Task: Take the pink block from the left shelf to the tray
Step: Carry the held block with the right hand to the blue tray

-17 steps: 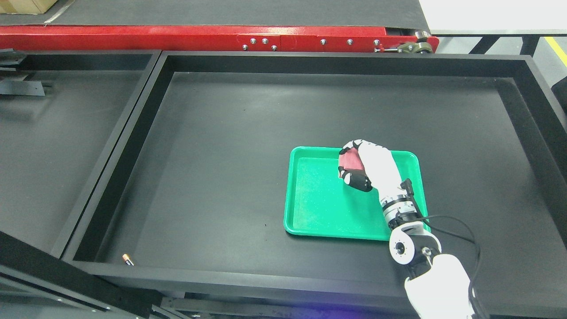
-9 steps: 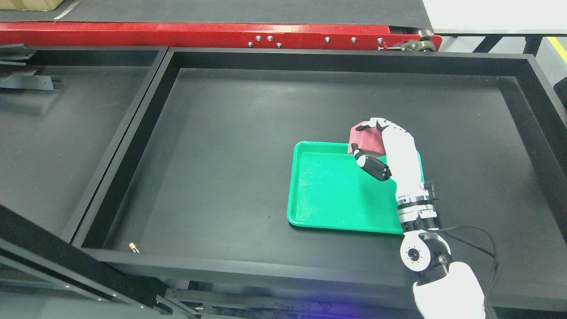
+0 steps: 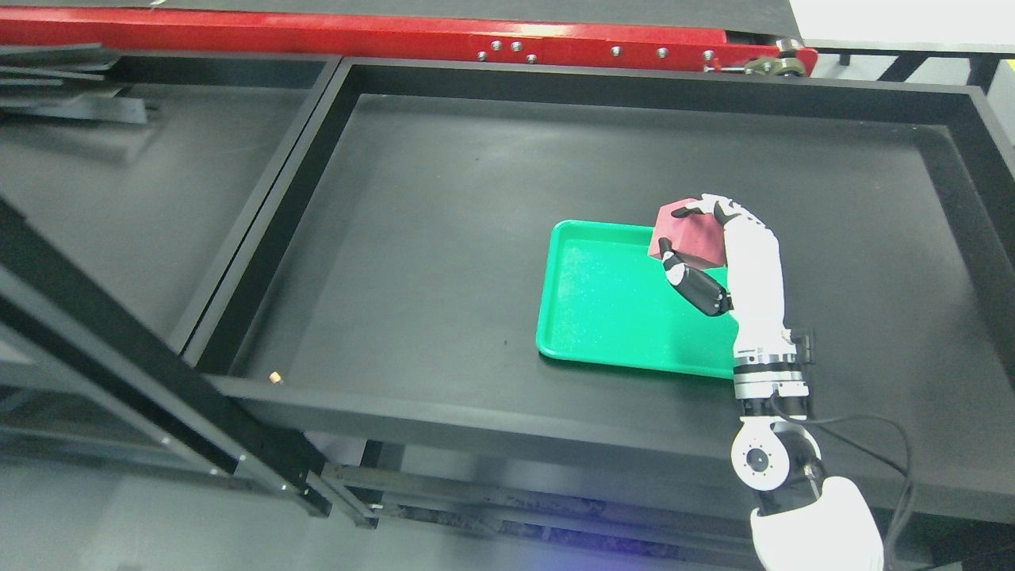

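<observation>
Head view: right hand (image 3: 702,250) clamped on pink block (image 3: 691,234), fingertips over the top face, thumb under the lower left corner. Block held above the far right corner of green tray (image 3: 603,349), apparently off the tray floor, tilted with one corner down; exact height not readable from this angle. Tray sitting flat on the floor of the black bin (image 3: 444,238), right of centre, nothing in it. Right arm entering from lower right, forearm crossing the tray's right rim. Left hand not visible. Small brownish item (image 3: 275,377) lying at the bin's near left corner, well apart from the tray. Step in hand, as judged: lifting the block out of the tray. To do well: raise the block clear of the tray, away from the far rim, so no edge catches on the lip. Keep the fingers and thumb closed on the block. Lift upward, not sideways, to avoid dragging the block or nudging the light tray. Risk: release from height, bounce over the low rim.
</observation>
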Available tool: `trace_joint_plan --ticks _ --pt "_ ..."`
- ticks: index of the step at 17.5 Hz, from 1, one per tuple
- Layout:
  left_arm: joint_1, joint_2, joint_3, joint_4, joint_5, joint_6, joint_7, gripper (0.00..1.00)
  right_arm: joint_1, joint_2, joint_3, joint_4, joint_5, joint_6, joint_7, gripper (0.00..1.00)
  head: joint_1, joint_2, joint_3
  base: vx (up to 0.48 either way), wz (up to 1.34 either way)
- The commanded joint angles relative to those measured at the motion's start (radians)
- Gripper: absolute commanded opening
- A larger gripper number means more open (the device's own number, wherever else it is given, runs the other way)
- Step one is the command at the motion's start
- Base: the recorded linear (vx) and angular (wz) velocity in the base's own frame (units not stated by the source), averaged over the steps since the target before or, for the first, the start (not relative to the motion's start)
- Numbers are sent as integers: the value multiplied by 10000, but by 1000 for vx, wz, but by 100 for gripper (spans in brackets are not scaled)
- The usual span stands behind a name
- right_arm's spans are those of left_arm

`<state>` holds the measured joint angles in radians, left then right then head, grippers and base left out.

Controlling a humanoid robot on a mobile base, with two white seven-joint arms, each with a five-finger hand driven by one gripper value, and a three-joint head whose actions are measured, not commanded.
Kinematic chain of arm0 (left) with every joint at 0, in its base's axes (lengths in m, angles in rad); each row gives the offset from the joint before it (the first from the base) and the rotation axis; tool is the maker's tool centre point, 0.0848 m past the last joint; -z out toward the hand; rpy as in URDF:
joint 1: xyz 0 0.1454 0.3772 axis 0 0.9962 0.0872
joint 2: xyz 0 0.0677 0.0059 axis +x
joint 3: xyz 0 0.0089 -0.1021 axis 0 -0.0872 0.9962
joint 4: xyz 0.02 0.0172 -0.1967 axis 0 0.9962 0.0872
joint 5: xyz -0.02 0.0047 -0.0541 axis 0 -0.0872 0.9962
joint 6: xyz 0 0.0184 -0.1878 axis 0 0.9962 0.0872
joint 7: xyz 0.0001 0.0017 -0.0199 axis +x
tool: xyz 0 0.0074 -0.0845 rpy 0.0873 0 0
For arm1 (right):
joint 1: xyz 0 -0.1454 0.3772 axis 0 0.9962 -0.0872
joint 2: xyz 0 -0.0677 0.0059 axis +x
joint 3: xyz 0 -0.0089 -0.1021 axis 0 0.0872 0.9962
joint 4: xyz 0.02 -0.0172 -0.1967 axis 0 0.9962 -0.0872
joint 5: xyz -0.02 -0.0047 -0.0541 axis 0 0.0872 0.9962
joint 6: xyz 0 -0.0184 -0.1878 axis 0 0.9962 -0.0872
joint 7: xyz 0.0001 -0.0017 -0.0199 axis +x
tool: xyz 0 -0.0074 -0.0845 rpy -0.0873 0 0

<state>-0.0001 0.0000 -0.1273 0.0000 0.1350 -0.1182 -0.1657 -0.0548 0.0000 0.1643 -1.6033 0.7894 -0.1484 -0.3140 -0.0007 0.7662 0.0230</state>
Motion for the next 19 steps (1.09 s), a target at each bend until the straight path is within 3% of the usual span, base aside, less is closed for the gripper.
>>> trace_joint_plan --ticks 1,19 --pt "200 175 0 -174 0 1 0 100 42 -175 -247 -319 -101 -4 -96 3 0 0 0 -171 260" --pt "200 175 0 -174 0 1 0 100 103 -353 -232 -319 -101 -4 -81 4 0 0 0 -149 433"
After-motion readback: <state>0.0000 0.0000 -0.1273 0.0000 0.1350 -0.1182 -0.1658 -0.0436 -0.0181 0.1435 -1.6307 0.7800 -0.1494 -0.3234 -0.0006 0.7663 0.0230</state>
